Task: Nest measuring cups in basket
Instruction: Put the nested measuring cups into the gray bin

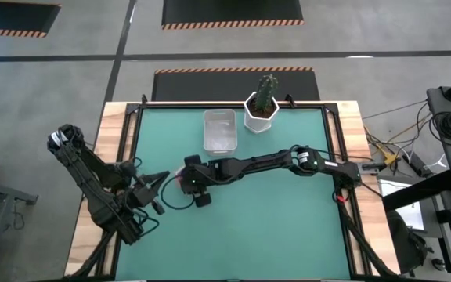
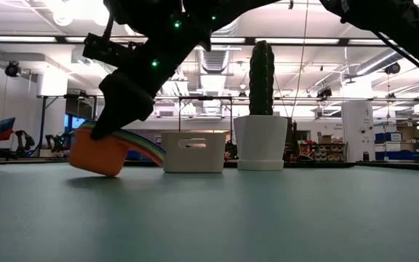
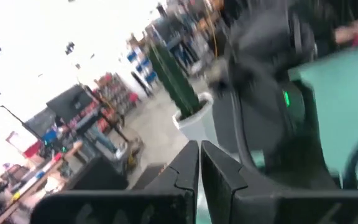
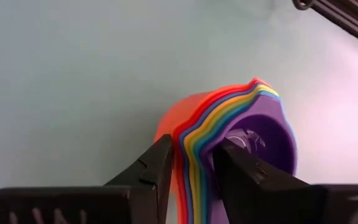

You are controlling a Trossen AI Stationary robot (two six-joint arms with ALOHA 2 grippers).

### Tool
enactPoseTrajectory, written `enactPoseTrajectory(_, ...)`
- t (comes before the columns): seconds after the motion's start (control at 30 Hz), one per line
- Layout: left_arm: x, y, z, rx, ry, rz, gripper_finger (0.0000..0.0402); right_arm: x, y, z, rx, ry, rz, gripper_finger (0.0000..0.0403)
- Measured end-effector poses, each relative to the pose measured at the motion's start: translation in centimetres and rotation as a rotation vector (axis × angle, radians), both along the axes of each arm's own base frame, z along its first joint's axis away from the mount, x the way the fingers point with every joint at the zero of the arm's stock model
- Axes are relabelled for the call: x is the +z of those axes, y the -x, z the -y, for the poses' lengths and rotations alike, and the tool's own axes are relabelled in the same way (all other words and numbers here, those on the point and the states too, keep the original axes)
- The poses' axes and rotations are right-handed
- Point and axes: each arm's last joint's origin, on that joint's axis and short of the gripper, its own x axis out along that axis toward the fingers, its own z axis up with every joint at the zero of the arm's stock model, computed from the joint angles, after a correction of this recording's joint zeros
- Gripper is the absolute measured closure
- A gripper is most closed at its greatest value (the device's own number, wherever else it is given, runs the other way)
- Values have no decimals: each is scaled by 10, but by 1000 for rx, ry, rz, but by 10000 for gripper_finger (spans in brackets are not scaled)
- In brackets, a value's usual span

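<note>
1. While the right gripper (image 4: 191,174) is clamped across the rim of the nested measuring cups (image 4: 235,137), one finger sits outside the orange wall and the other inside the purple bowl.
2. Measuring cups: one stack, orange outermost, purple innermost, coloured rims fanned between; in the low view the stack (image 2: 100,154) is tilted, one lower edge on the table (image 2: 268,218).
3. Position: left of the table's middle, nearer than the basket and apart from it.
4. Basket (image 1: 219,130): clear rectangular bin at the far edge, just beside the cactus pot (image 1: 261,113).
5. Left gripper (image 1: 156,182): fingers pressed together, holding nothing, near the table's left edge, pointing toward the right gripper.
</note>
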Motion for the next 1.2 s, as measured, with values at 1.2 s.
enactPoseTrajectory(1.2, 66, 13, -8, -38, 185, 231, 402, 4, 25, 1, 78, 74, -233, 331)
